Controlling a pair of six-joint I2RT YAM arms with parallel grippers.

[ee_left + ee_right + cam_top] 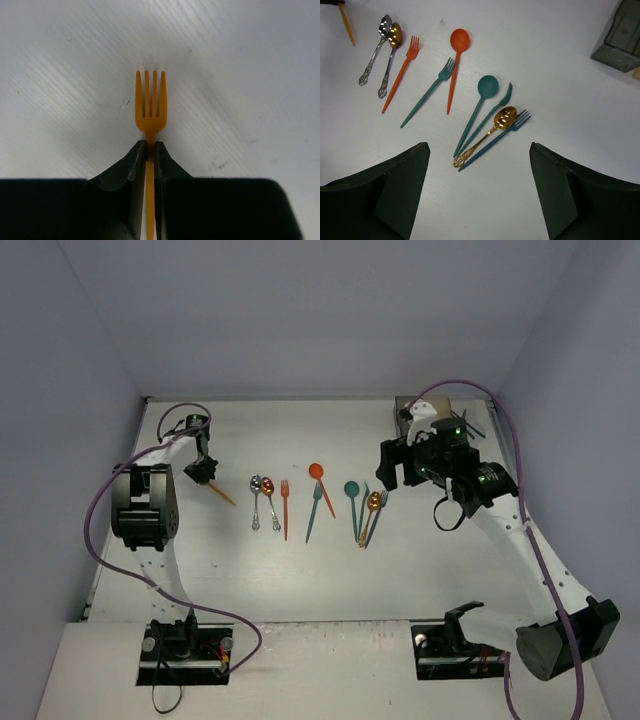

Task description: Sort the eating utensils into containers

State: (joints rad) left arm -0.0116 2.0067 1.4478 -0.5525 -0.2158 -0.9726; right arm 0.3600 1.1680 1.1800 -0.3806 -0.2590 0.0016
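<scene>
My left gripper (202,473) (150,145) is shut on the neck of a yellow-orange fork (150,102), tines pointing away, over the table's far left. Its handle (224,494) sticks out toward the row. Several utensils lie in a row mid-table: a silver spoon (255,498) (375,50), a gold-bowled spoon (390,57), an orange fork (400,75), an orange spoon (455,65), a teal fork (427,92), a teal spoon (477,107), a gold spoon (492,130) and a blue-grey fork (502,135). My right gripper (388,472) (479,145) is open and empty, hovering right of the row.
A dark grey bin (620,35) stands at the back right; the right arm (470,475) hides most of the containers (405,408) in the top view. White walls close in the table on the left, back and right.
</scene>
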